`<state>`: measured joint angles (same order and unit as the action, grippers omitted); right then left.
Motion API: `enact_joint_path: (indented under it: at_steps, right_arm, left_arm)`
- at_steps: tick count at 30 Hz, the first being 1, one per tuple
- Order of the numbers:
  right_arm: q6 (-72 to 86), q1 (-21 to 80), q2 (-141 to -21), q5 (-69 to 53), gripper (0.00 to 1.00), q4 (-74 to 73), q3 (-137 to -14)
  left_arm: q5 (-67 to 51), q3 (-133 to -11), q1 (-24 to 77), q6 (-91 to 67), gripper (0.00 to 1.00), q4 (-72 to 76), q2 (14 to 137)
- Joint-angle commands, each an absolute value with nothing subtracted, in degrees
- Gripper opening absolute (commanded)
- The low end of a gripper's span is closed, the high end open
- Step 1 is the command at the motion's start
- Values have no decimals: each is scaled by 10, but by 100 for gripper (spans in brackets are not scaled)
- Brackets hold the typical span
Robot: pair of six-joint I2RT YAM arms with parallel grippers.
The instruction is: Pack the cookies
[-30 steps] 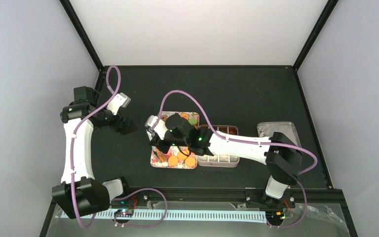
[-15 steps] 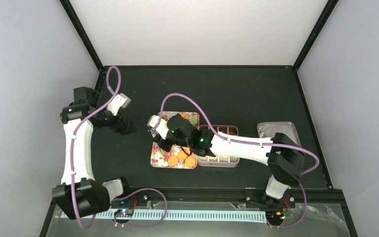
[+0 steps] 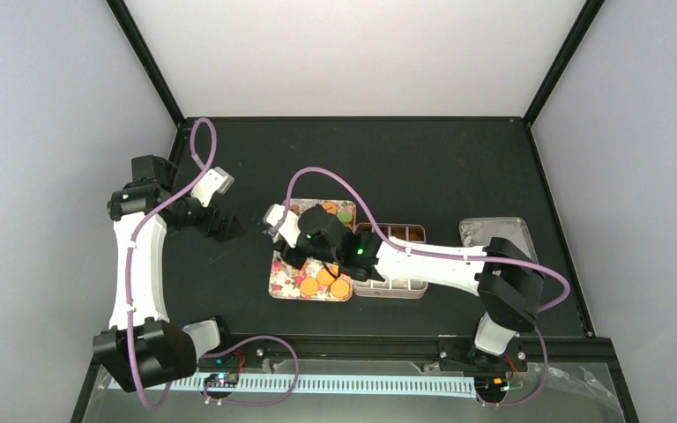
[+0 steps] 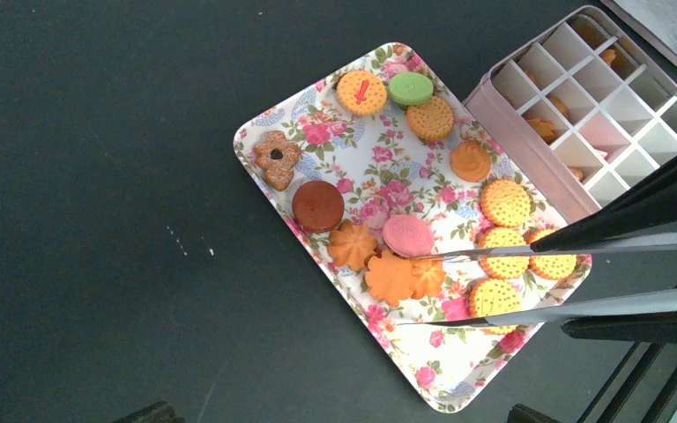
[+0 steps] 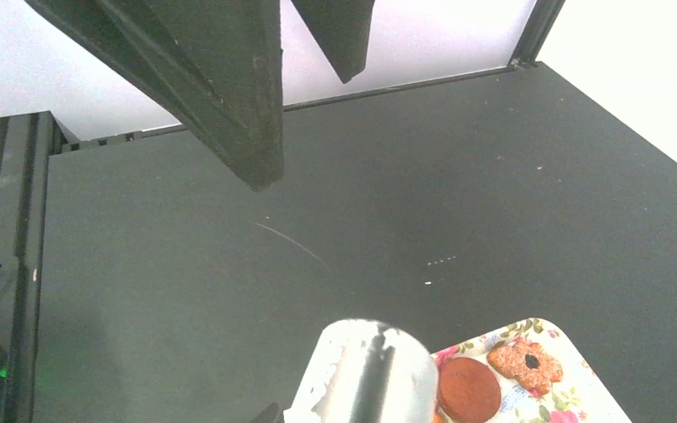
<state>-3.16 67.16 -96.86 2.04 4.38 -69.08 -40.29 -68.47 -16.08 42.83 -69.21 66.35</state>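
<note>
Cookies lie spread on the flower-patterned tray [image 4: 273, 132]: several orange dotted ones [image 4: 504, 202], a pink one [image 4: 407, 235], a green one [image 4: 410, 88] and a brown one [image 4: 318, 205]. My right gripper [image 3: 293, 242] hovers over the tray, shut on metal tongs [image 4: 529, 253] with its black fingers [image 4: 643, 207] pressing the two arms. The tong tips stand apart around an orange flower cookie [image 4: 391, 278] without pinching it. My left gripper [image 3: 223, 226] hangs wide open left of the tray, holding nothing.
A pink box with white dividers [image 4: 522, 117] touches the tray's right side, with a few cookies [image 4: 546, 129] in its cells. Its grey lid [image 3: 494, 231] lies further right. Black posts rim the dark table [image 3: 423, 167].
The right gripper has eased its squeeze and the tong arms have spread. The right wrist has shifted slightly toward the far side of the tray. The left arm has stayed still.
</note>
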Motion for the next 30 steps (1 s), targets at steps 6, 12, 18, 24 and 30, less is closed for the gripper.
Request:
enact_joint_path:
  at_steps: [6,12,18,24,30]
  right_arm:
    - [-47,674,-986,70,32,68,-690]
    - [-46,670,-983,76,31,57,-671]
    - [-14,670,-982,26,30,80,-653]
    - [1,664,-982,26,18,72,-661]
    - [3,650,-946,24,7,53,-664]
  left_arm:
    - [-403,-701,-164,443,99,-707,659]
    - [-407,-703,-165,442,99,-704,660]
    - [-410,-701,-164,443,99,-704,660]
    - [-406,-701,-164,446,99,-704,655]
    - [-413,-702,-165,443,99,-704,658]
